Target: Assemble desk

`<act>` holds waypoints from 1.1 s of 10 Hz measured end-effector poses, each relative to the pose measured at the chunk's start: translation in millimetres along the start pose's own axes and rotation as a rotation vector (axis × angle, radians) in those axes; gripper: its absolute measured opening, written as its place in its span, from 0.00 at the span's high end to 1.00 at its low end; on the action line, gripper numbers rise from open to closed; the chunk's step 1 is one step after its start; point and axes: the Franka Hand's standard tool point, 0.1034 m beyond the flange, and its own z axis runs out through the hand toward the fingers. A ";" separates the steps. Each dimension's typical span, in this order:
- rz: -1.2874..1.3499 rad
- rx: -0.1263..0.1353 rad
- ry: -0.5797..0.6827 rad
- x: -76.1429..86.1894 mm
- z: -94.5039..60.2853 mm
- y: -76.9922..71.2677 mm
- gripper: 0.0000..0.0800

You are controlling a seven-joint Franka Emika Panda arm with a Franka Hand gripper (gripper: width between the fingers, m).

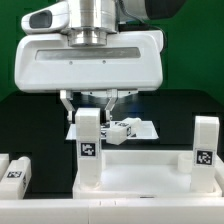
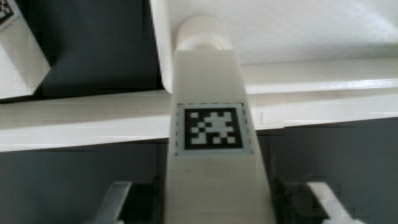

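Note:
The desk tabletop [image 1: 140, 186] lies at the front, rim up. A white leg [image 1: 90, 150] with a square tag stands upright in its corner at the exterior view's left. My gripper [image 1: 92, 112] hangs straight above, its fingers down either side of the leg's top end and shut on it. In the wrist view the leg [image 2: 214, 100] runs down from between the fingers [image 2: 119, 200] to the tabletop [image 2: 329, 60], with the gripper [image 2: 219, 205] around its near end. A second leg [image 1: 205, 146] stands upright at the corner on the exterior view's right.
A loose tagged leg [image 1: 14, 168] lies on the black table at the exterior view's left. Behind the held leg is the marker board [image 1: 143, 130], with a small tagged white piece [image 1: 120, 127] by it. A green wall closes the back.

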 end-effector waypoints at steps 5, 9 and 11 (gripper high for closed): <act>-0.003 -0.004 0.011 0.5 0.4 -1.0 0.24; 0.045 0.089 -0.220 16.8 -3.6 -7.3 0.19; 0.055 0.116 -0.327 13.4 3.1 -8.8 0.19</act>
